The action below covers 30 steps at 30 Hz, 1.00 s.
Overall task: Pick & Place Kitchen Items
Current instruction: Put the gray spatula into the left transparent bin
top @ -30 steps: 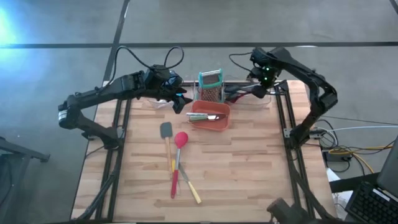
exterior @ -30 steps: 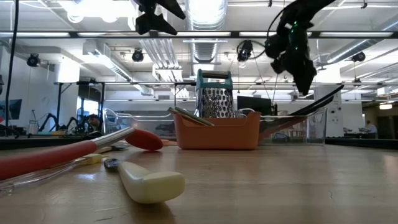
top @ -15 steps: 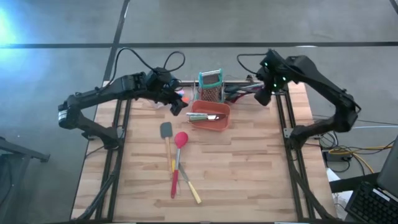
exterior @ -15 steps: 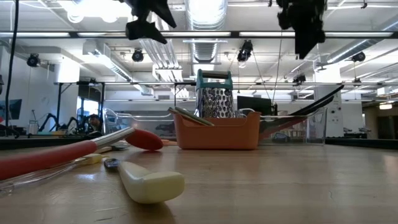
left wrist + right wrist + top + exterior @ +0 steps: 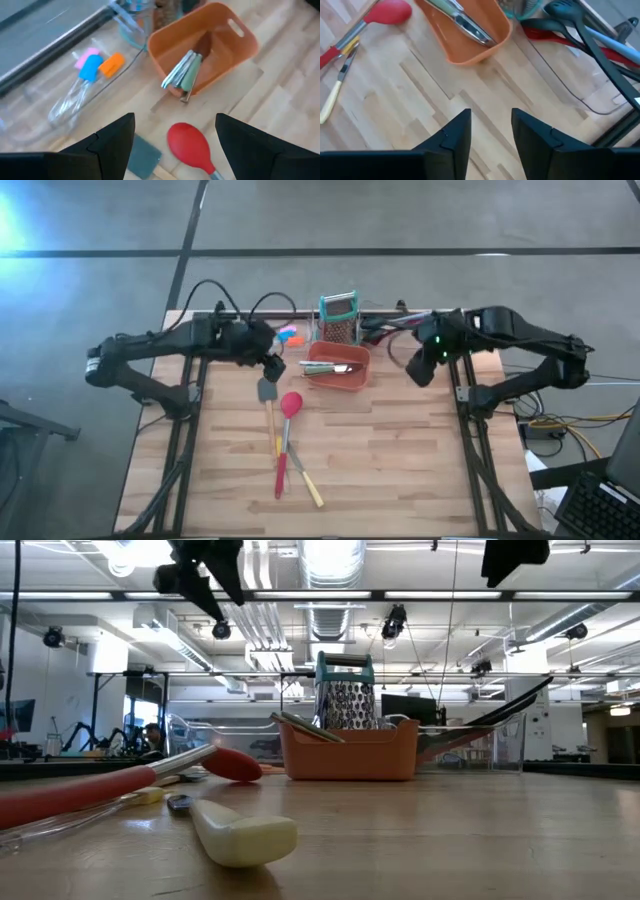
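Left claw (image 5: 268, 366) is wide open over my grey spatula (image 5: 267, 390) and red spoon (image 5: 291, 404), many utensils binned, only a few left on the tabletop (image 5: 400, 460).

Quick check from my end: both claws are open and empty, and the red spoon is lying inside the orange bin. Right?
Not quite. The red spoon lies on the table, outside the orange bin; the high view shows it. The bin holds a green-handled utensil. Left claw and right claw are open and empty, as you said.
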Tool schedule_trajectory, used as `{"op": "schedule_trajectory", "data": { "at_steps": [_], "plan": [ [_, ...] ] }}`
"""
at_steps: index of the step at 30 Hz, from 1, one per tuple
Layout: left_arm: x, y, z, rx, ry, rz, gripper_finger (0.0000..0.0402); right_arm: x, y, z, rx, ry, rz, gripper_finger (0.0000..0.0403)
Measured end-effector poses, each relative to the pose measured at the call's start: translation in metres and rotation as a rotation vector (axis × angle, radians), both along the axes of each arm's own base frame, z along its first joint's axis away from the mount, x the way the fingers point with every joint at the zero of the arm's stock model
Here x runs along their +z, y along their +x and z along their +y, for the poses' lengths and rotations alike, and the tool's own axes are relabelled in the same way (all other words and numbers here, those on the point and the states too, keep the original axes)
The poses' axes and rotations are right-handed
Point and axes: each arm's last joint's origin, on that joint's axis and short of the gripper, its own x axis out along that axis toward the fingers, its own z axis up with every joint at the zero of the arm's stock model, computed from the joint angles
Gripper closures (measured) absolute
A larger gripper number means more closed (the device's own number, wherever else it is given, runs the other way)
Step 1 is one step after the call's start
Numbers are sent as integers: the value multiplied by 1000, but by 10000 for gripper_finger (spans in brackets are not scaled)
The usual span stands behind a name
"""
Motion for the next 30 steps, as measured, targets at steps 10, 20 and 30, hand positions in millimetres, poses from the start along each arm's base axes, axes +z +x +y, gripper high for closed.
{"op": "schedule_trajectory", "data": {
  "at_steps": [10, 20, 30],
  "plan": [
    [-49, -9, -29, 330, -114, -28, 120, -1, 5, 32, 21, -102, -31, 296],
    [-105, 3, -40, 585, -341, -235, 120, 1, 3, 29, 205, -254, 32, 313],
    [-141, 18, -61, 774, -408, -137, 120, 11, -8, 13, 245, -513, 107, 312]
  ]
}}
